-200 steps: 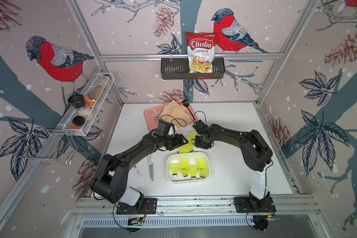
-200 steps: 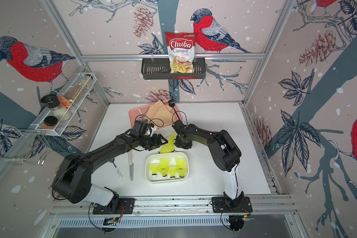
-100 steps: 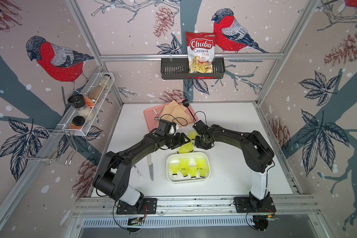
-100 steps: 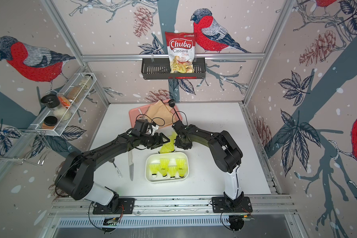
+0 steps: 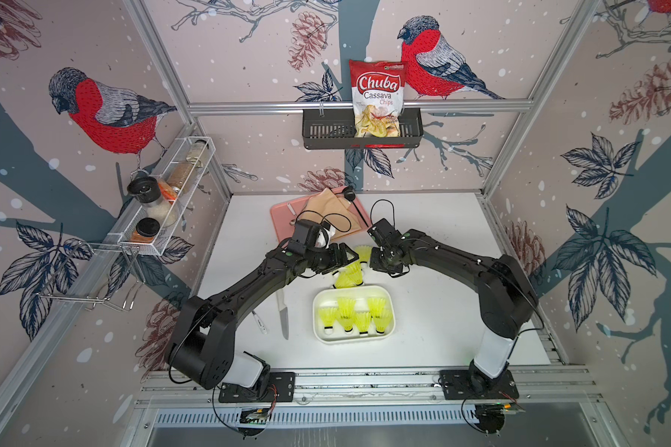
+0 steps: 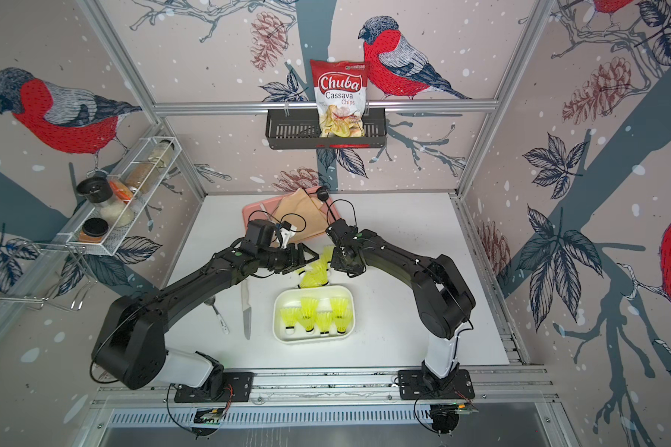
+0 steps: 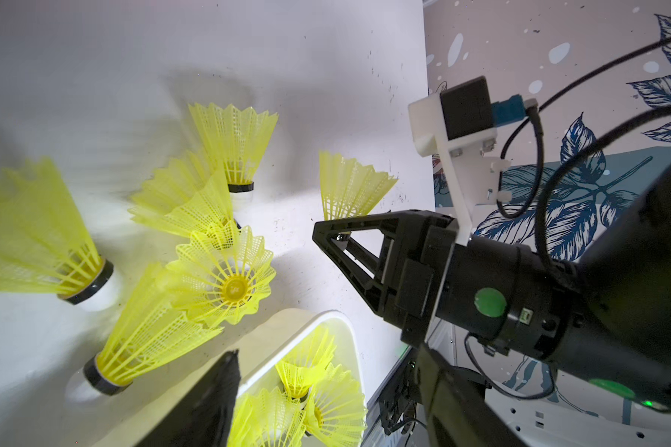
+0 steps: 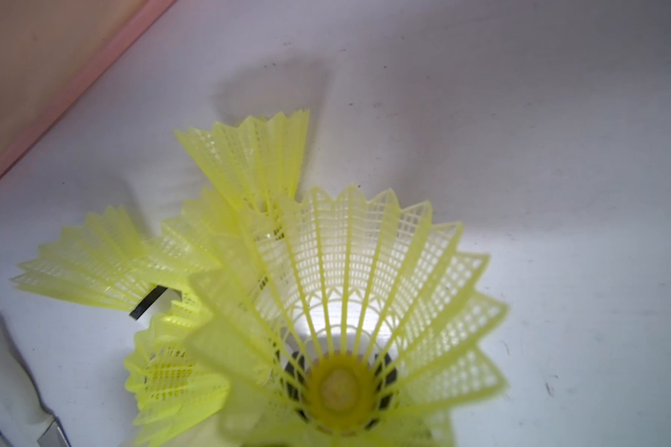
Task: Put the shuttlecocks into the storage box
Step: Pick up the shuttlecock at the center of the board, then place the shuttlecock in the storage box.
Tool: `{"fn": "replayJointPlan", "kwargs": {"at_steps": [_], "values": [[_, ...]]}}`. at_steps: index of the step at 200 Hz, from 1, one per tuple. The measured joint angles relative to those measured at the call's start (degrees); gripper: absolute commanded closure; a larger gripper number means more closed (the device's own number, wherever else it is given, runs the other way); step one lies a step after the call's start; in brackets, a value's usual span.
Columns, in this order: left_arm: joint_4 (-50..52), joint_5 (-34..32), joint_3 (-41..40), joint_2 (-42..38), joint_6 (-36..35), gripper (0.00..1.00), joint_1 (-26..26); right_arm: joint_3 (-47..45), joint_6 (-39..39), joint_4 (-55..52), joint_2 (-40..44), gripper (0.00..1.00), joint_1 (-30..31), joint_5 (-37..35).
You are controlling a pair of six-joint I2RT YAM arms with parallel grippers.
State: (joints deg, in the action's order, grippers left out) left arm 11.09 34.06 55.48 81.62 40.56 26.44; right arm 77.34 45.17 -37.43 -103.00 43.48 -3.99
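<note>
- Right gripper (image 7: 320, 232) is clamped on one shuttlecock (image 7: 351, 185); left gripper (image 5: 345, 258) stands apart, empty.
- Six shuttlecocks (image 5: 345, 309) sit in the storage box (image 5: 389, 305); about five loose ones (image 7: 225, 278) lie by its far side.

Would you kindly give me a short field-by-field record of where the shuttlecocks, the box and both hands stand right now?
storage box: on the table, near side of both hands, six shuttlecocks inside
loose shuttlecocks: about five in a cluster on the table just behind the box
right hand: shut on one shuttlecock at its base
left hand: open, next to the cluster
knife: flat on the table, left of the box
</note>
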Motion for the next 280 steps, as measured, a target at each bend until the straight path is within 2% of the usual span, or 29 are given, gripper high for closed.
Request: {"fn": "replayJointPlan", "kwargs": {"at_steps": [39, 80, 129, 153, 205, 280], "values": [[4.39, -2.84, -2.19, -8.28, -0.57, 0.25, 0.0, -0.13, 0.46, -2.03, 5.09, 0.8, 5.46, -2.19], [11.96, -6.16, -6.62, -20.9, -1.57, 0.25, 0.0, -0.2, 3.87, -3.5, 8.24, 0.79, 15.82, -4.57], [23.52, -10.56, -11.96, -38.16, -1.31, 0.26, 0.0, -0.07, 9.25, -3.21, 7.72, 0.79, 29.09, -6.64], [29.2, -12.04, -13.11, -44.33, -0.39, 0.26, 0.0, 0.55, 11.41, -2.95, 5.33, 0.79, 33.62, -6.75], [38.1, -13.2, -14.62, -52.33, 0.24, 0.27, 0.0, 3.45, 14.8, -1.88, -0.22, 0.8, 38.49, -6.71], [42.45, -12.83, -16.65, -56.15, 1.64, 0.28, 0.0, 3.87, 15.21, -1.7, -3.89, 0.79, 38.16, -6.69]]}}
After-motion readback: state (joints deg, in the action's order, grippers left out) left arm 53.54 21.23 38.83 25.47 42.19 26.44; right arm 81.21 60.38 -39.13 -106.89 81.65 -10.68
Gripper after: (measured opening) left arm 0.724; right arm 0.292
